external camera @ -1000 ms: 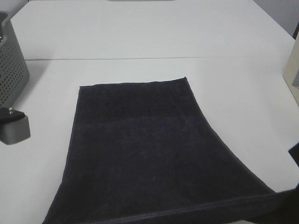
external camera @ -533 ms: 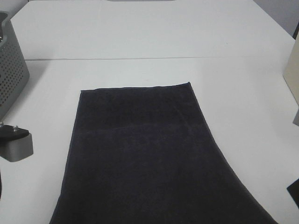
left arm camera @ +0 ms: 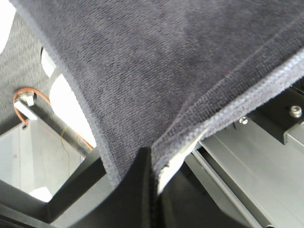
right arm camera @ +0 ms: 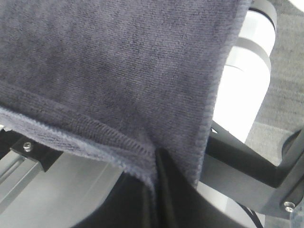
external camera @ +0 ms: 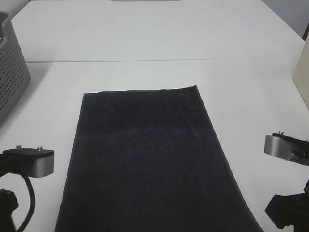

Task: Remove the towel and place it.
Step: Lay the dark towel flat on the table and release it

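The towel (external camera: 149, 154), very dark navy terry cloth, lies lengthwise on the white table (external camera: 145, 38), and its near end runs out past the bottom of the exterior view. My left gripper (left arm camera: 153, 159) is shut on one hemmed corner of the towel (left arm camera: 156, 71). My right gripper (right arm camera: 156, 156) is shut on the other near corner of the towel (right arm camera: 109, 61). In the exterior view only the arms' wrist mounts show, the left mount (external camera: 30, 162) and the right mount (external camera: 286, 147), one on each side of the towel. The fingertips are below that view.
A grey perforated basket (external camera: 9, 67) stands at the table's left edge. A beige object (external camera: 302, 72) sits at the right edge. A seam crosses the table beyond the towel's far hem.
The towel's near hem, earlier raised in view at the bottom, has dropped out of the exterior view. Both wrist mounts have come lower and closer to the towel's sides.
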Robot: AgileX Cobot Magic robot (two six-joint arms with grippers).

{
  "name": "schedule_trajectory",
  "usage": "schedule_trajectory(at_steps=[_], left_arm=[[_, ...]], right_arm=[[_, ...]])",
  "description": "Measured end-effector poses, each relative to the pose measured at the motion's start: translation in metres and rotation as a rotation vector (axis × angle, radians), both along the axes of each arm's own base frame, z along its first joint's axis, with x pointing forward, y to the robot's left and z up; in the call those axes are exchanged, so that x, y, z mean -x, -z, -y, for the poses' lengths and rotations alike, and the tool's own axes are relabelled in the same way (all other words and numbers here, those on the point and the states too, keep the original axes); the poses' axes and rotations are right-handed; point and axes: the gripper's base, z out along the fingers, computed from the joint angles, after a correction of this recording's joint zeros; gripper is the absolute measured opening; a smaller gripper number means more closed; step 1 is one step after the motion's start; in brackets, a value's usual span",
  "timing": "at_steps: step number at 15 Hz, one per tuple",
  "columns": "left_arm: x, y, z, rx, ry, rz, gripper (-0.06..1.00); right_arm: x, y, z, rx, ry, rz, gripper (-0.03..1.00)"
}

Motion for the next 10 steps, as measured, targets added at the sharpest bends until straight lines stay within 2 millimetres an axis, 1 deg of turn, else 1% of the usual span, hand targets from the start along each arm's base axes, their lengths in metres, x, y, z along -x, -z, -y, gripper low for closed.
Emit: schedule_trajectory(at_steps=[2, 4, 8, 10], left_arm=[[-0.008, 0.005, 0.005, -0.022, -0.005, -0.019, 0.00], [-0.023, 0.010, 0.014, -0.041, 0.002, -0.010, 0.00], [-0.050, 0.037, 0.031, -0.087, 0.074, -0.046, 0.00], [-0.057, 0.050, 0.036, -0.102, 0.100, -0.077, 0.00]], right_arm=[[-0.006, 0.010, -0.001, 0.021, -0.018, -0.020, 0.01], [-0.015, 0.025, -0.001, 0.058, -0.043, -0.040, 0.01], [-0.030, 0.057, -0.002, 0.103, -0.074, -0.084, 0.01], [-0.035, 0.070, -0.002, 0.120, -0.067, -0.090, 0.01]])
